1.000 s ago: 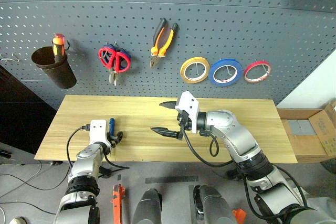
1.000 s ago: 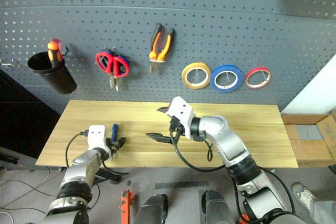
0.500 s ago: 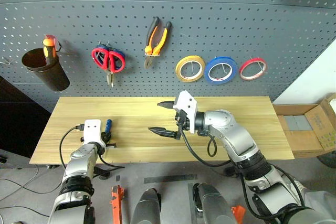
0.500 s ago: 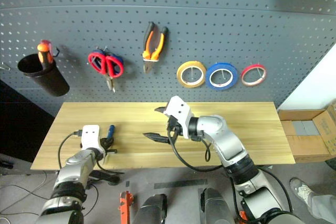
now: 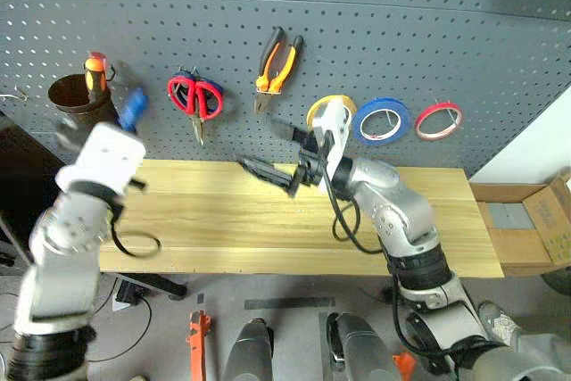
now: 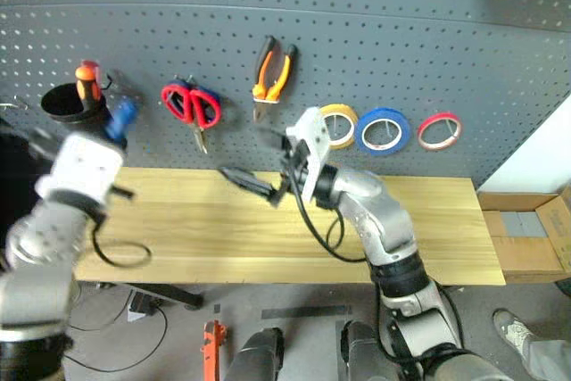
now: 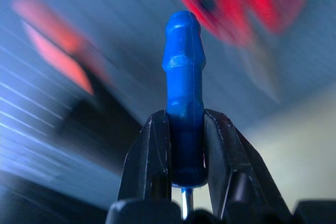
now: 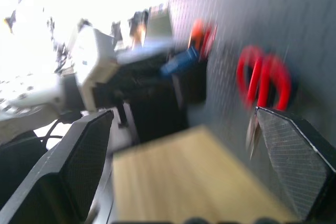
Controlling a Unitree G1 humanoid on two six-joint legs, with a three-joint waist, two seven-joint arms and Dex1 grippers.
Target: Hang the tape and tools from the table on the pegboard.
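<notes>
L gripper (image 7: 185, 153) clamped on blue-handled screwdriver (image 7: 184, 103), held up near the black cup (image 5: 78, 101) at the pegboard's (image 5: 401, 33) left end.

Detail: L jaws were closed on the lower handle, metal shaft pointing back toward the wrist, rounded handle end sticking out past the fingertips. R gripper (image 5: 272, 153) was wide apart, empty, above the table (image 5: 223, 220) in front of the board. Already hung: red-handled scissors (image 5: 196, 100), pliers (image 5: 277, 64), blue tape (image 5: 384, 120), w/ yellow tape (image 5: 314, 113) and red tape (image 5: 437, 120) either side; a red-and-orange screwdriver (image 5: 95, 73) stood in the cup. Handling, prob.: light, stiff, slim; smooth plastic handle could twist or slip in a two-finger pinch, so grip on the waisted part of the handle looked right. Tip blurred, couldn't tell its aim.
</notes>
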